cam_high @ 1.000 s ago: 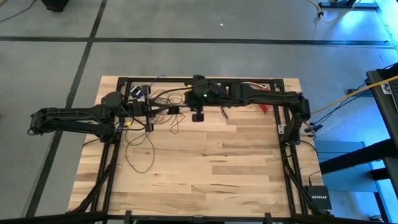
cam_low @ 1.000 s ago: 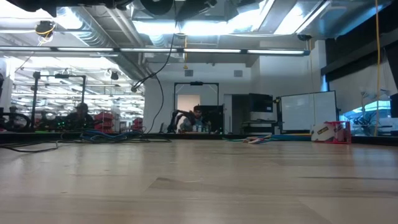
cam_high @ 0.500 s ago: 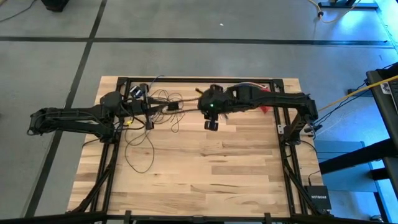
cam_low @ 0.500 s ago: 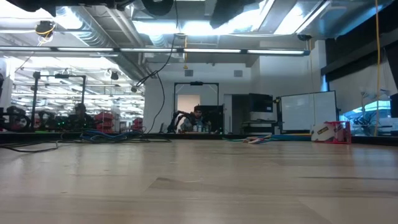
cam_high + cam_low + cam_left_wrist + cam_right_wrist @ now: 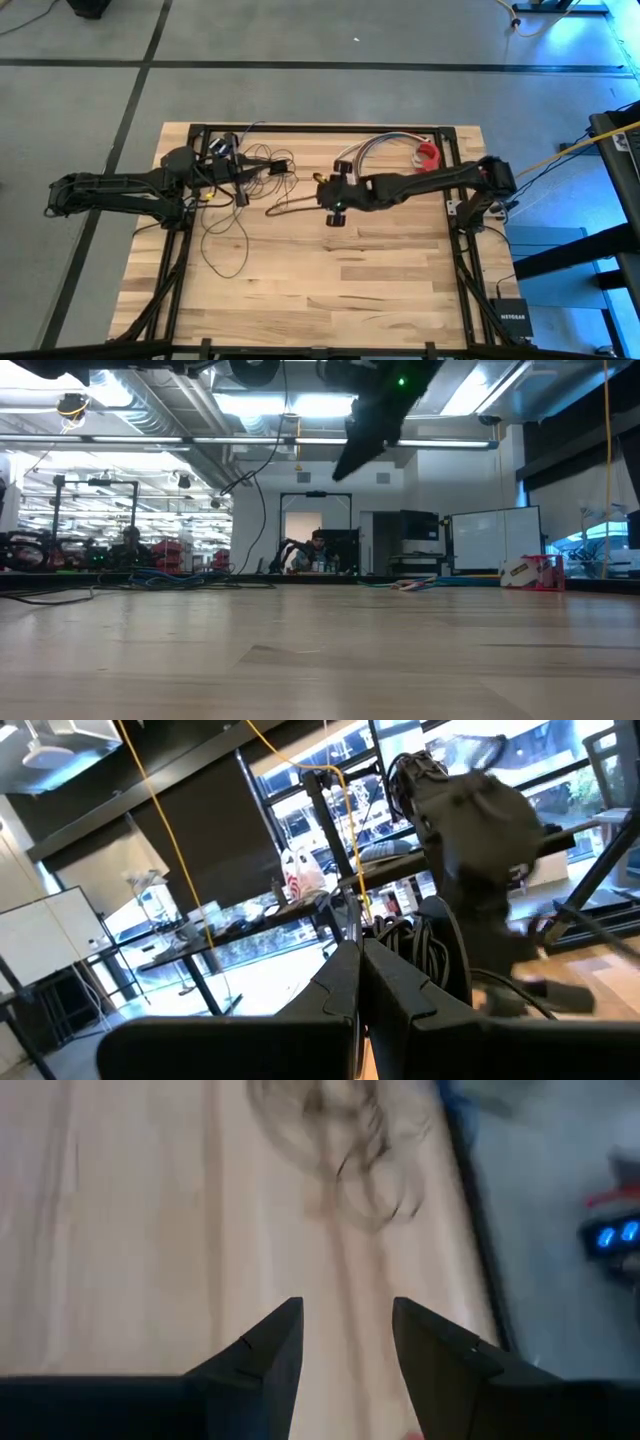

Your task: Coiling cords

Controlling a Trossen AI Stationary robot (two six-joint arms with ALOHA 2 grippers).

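Seen from above, the cords sprawl as thin dark wire in loose loops over the upper left of the pale wood-plank table, one long loop trailing toward the frame's lower left. The left gripper sits at the tangle's upper edge with its fingers pressed together; whether wire is pinched there cannot be told. The right gripper hangs over the table's middle, fingers apart and empty. A short bundle of multicoloured wires arcs along the top edge beside a red object, and a black box at lower right reads "NETGEAR". A yellow cable crosses the floor at right. In the low view, the smooth tabletop fills the foreground, a dark arm hangs at top centre, and a person sits far back. The left wrist view shows two dark fingers closed flat together. The right wrist view shows two dark pointed fingers spread apart above bare wood, the blurred wire loops lying beyond them at upper centre.
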